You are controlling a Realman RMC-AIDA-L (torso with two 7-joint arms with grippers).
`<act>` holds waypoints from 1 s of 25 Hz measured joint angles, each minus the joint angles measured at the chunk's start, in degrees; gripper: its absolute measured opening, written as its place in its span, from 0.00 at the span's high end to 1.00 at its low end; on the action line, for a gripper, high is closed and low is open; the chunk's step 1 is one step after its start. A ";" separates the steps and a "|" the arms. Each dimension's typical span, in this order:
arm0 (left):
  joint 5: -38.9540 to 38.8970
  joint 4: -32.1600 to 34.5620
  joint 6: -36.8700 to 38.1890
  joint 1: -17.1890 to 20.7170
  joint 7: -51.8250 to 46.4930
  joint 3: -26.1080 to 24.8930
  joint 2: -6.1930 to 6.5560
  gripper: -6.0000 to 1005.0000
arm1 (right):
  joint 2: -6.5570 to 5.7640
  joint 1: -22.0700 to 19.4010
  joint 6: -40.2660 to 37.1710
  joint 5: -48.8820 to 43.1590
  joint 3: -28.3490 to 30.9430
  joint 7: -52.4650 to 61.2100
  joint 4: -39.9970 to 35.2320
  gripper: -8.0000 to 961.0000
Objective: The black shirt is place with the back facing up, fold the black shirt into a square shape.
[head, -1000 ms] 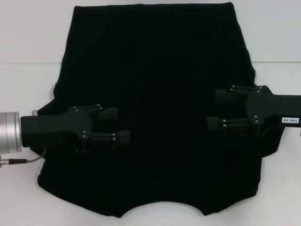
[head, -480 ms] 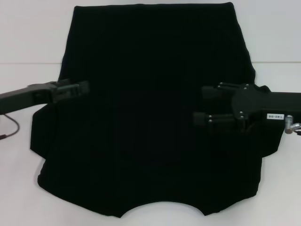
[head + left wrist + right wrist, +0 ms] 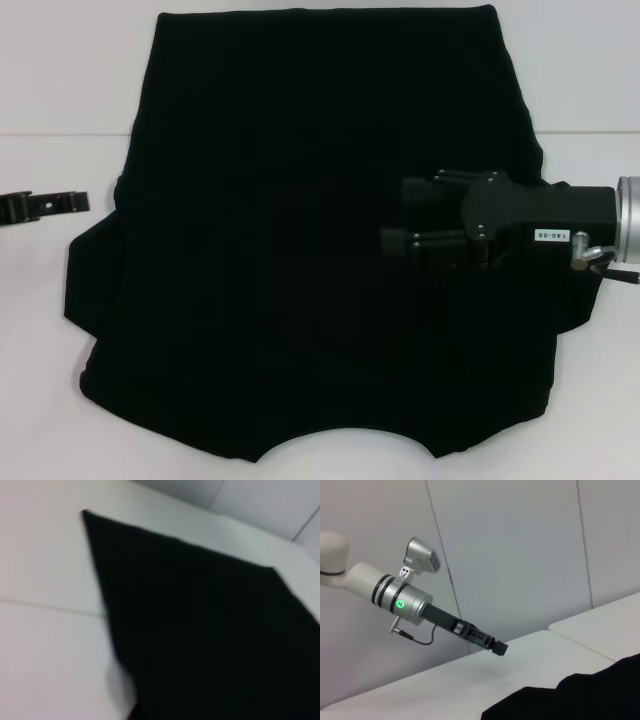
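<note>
Smooth white table [image 3: 60, 80] bears the soft black shirt [image 3: 300, 250]; right pincer [image 3: 393, 215] spread above.

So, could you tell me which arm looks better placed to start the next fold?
The left, probably. The right tool hovers open above the black shirt, on its right half, while the left tool sits off the fabric over the white table beyond the left edge.

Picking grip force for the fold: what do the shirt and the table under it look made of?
The black shirt: soft matte fabric, probably cotton knit; it lies limp with wavy edges. The table: smooth hard white surface, likely laminate, with faint sheen and a panel seam.
</note>
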 joint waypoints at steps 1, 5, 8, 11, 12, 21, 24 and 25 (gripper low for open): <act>2.16 0.69 0.48 -0.21 -1.55 0.11 0.11 0.13 | 0.04 0.10 0.19 0.02 -0.13 0.00 0.10 0.05; 8.91 1.37 2.33 -1.31 -5.78 0.57 0.38 0.13 | 0.05 0.22 0.67 0.00 -0.50 0.00 0.24 0.05; 10.48 0.80 3.76 -1.74 -6.64 0.86 0.42 0.13 | 0.01 0.24 0.69 -0.02 -0.52 0.00 0.24 0.05; 10.92 -0.39 3.98 -1.90 -7.47 1.48 0.38 0.13 | -0.04 0.22 0.69 0.01 -0.54 0.00 0.24 0.05; 11.17 -0.79 3.67 -1.94 -7.78 1.76 0.34 0.13 | -0.04 0.22 0.69 0.04 -0.54 0.00 0.24 0.05; 13.47 -3.08 -0.06 -2.17 -9.19 3.85 -0.08 0.13 | -0.07 0.24 0.73 -0.03 -0.54 -0.12 0.21 0.05; 13.96 -3.51 -0.89 -2.19 -9.58 4.20 -0.08 0.13 | -0.07 0.24 0.77 0.00 -0.54 -0.11 0.21 0.05; 14.14 -3.70 -1.04 -2.20 -9.62 4.27 -0.08 0.13 | -0.07 0.24 0.77 0.00 -0.54 -0.13 0.21 0.05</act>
